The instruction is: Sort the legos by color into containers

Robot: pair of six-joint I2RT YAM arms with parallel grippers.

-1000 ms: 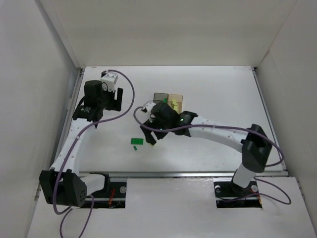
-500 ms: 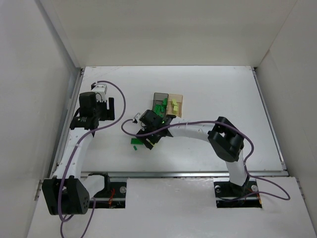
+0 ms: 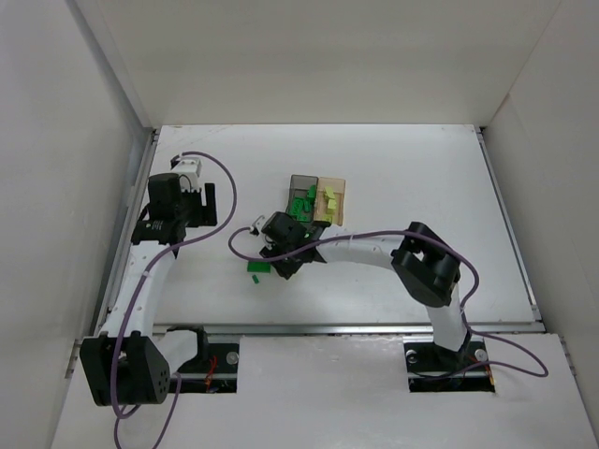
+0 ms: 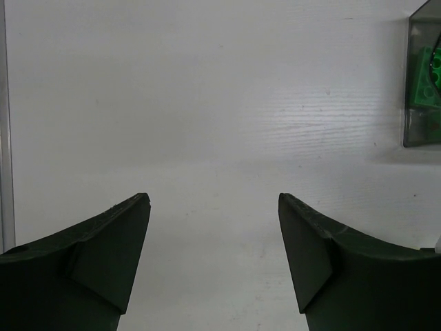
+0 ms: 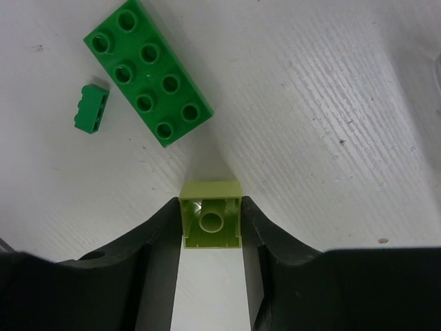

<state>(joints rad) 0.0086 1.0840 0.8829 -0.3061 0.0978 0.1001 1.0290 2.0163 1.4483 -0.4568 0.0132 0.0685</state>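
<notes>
My right gripper (image 5: 210, 215) is shut on a lime yellow-green lego (image 5: 211, 214), its hollow underside facing the camera, just above the table. A flat dark green lego (image 5: 147, 73) and a tiny dark green lego (image 5: 91, 108) lie just ahead; the flat one shows in the top view (image 3: 258, 267). The right gripper (image 3: 281, 267) sits left of the joined bins. The smoky grey bin (image 3: 301, 181) holds dark green legos (image 3: 301, 203); the orange-tan bin (image 3: 335, 183) holds lime legos (image 3: 328, 198). My left gripper (image 4: 213, 200) is open and empty over bare table.
White walls enclose the table on three sides. The left arm's wrist (image 3: 173, 201) is at the far left near the wall. The grey bin's corner with a green lego (image 4: 424, 76) shows at the left wrist view's right edge.
The right gripper moved down beside the loose legos and closed on the lime one. The left arm drew back toward the left wall.
</notes>
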